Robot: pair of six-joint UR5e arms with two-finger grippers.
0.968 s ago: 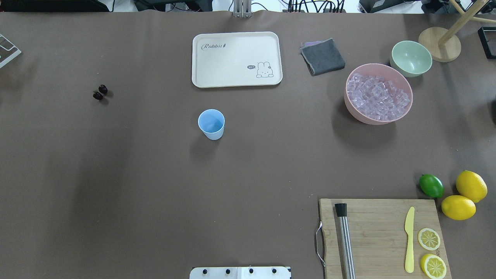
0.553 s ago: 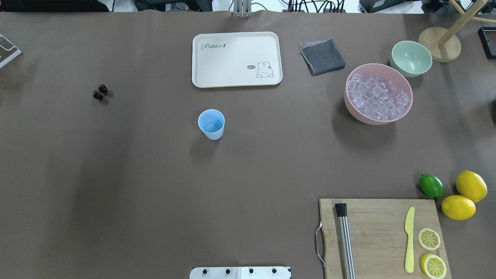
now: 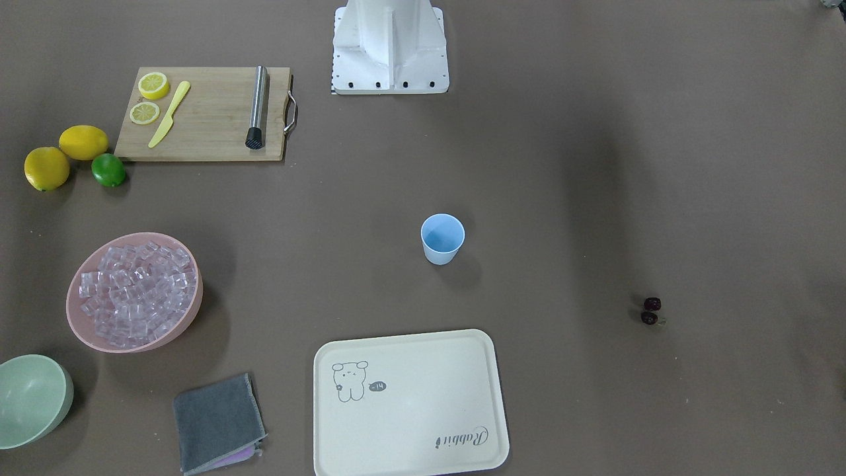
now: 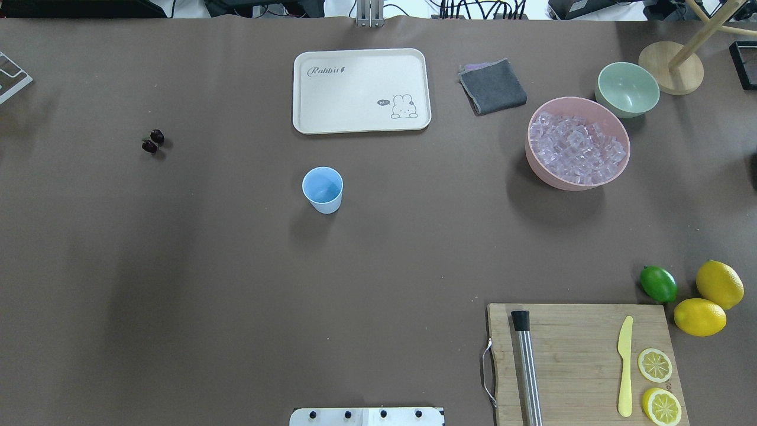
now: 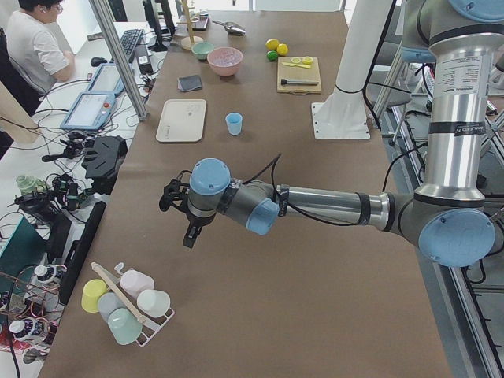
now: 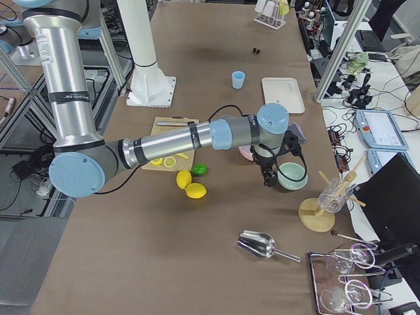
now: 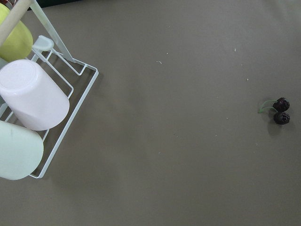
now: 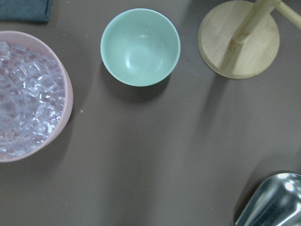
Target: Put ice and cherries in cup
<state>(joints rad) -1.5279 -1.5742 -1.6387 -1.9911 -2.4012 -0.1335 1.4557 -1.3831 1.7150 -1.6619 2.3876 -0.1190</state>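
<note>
Nothing moved, ice [image 4: 576, 148] fills pink bowl [image 4: 533, 161], cup [image 4: 323, 190] empty (cherries [image 4: 152, 141] apart), left tool [image 5: 183, 220], right tool [image 6: 267, 180] grips unclear.

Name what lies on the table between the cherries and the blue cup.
Nothing: in the overhead view, the stretch of brown table between the cherries and the cup is bare.

bright even overhead light, soft diffuse shadows, sharp focus, slight glare on scoop [image 8: 273, 200]

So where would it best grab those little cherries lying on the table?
Probably from straight above, pinching across the two round fruits of the cherries where they join. They lie flat on the table, and the thin stem looks too slight to hold.
</note>
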